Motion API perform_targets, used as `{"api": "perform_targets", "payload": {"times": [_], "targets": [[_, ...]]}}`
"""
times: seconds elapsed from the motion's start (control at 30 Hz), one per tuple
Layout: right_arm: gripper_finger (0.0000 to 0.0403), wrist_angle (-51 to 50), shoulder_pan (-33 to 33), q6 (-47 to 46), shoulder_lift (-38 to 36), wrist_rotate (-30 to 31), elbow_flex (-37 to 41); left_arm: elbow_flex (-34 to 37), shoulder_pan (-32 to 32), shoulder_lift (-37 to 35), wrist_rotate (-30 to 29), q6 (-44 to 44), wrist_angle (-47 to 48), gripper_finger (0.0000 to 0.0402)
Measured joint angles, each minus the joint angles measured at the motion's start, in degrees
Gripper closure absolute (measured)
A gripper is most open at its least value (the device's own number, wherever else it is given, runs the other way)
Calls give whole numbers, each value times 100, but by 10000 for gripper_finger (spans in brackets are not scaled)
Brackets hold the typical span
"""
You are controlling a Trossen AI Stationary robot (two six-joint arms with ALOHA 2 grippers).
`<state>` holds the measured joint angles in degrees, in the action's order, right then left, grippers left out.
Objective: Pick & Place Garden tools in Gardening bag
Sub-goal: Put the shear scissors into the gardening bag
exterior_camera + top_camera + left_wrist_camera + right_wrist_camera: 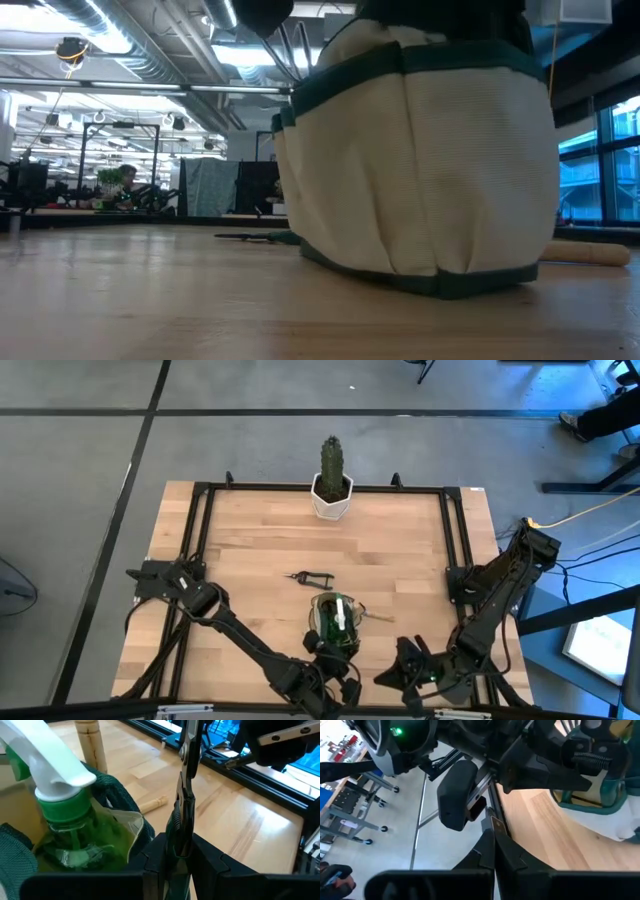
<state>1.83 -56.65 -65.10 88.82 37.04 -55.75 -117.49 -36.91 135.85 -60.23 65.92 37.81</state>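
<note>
My left gripper (pixel 179 862) clamps a slim tool (pixel 185 795) beside the gardening bag (pixel 334 624) at lower centre, sprayer (pixel 62 815) inside; my right gripper (pixel 408 672), lower right, is closed and empty.

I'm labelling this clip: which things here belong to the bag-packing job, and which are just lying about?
Job:
- bag
- sprayer, in the bag
- shears, on the table
- slim tool, held by the left gripper
- wooden handle, lying beside the bag

Lying about:
- cactus in its pot

The right gripper waits shut at the table's near edge.
</note>
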Motion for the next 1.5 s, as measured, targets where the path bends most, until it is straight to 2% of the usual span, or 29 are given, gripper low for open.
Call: {"api": "perform_targets", "payload": {"times": [0.43, 0.63, 0.73, 1.03, 1.5], "targets": [[403, -100, 302, 302, 0, -122, 0, 0, -35, 2, 370, 82, 136, 344], [403, -97, 301, 302, 0, -169, 0, 7, -105, -171, 385, -228, 211, 275], [403, -113, 301, 303, 0, -226, 0, 7, -96, -289, 377, -258, 389, 261], [403, -117, 301, 304, 0, -260, 0, 7, -94, -319, 449, -320, 447, 260], [402, -125, 301, 305, 0, -261, 0, 5, 85, -653, 397, -1296, 572, 259]]}}
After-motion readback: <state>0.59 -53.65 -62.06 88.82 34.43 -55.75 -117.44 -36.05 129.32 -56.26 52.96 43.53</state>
